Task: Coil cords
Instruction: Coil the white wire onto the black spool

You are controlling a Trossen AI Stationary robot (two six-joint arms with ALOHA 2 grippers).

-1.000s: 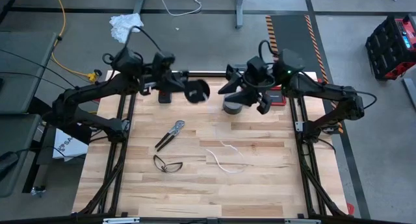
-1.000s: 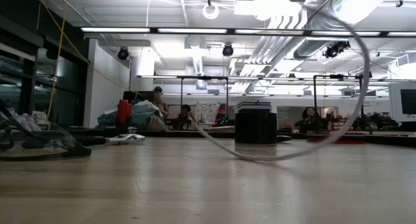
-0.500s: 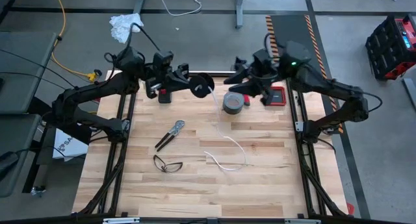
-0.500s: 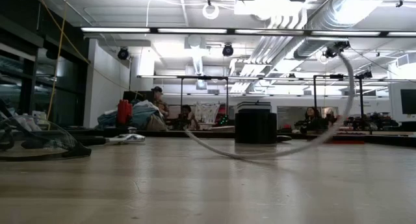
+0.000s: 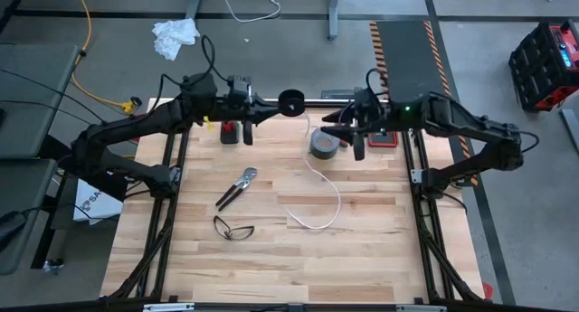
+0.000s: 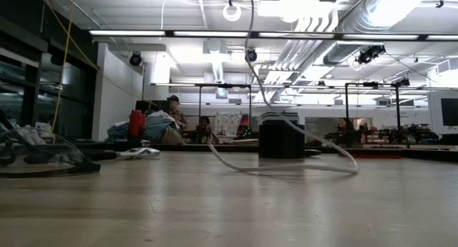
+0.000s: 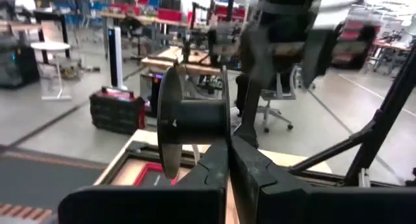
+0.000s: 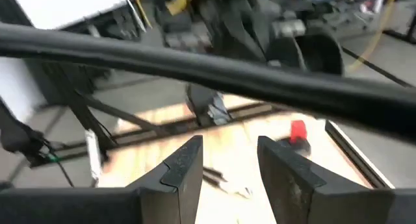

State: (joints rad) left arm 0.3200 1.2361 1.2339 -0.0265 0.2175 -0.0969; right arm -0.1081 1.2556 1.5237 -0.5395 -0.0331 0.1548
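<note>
The left gripper [image 5: 271, 108], clamped shut on the small black round spool [image 5: 291, 101] above the table's far edge, holds it near the right gripper [image 5: 342, 131], half open and empty, while the thin white cord [image 5: 326, 190] trails down between them

Matt wooden table [image 5: 271, 258], black plastic spool [image 5: 291, 101]

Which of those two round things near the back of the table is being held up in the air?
The black spool, gripped by the left gripper with its jaws shut, the white cord trailing from it down to the wood. The grey tape roll simply sits flat on the table.
</note>
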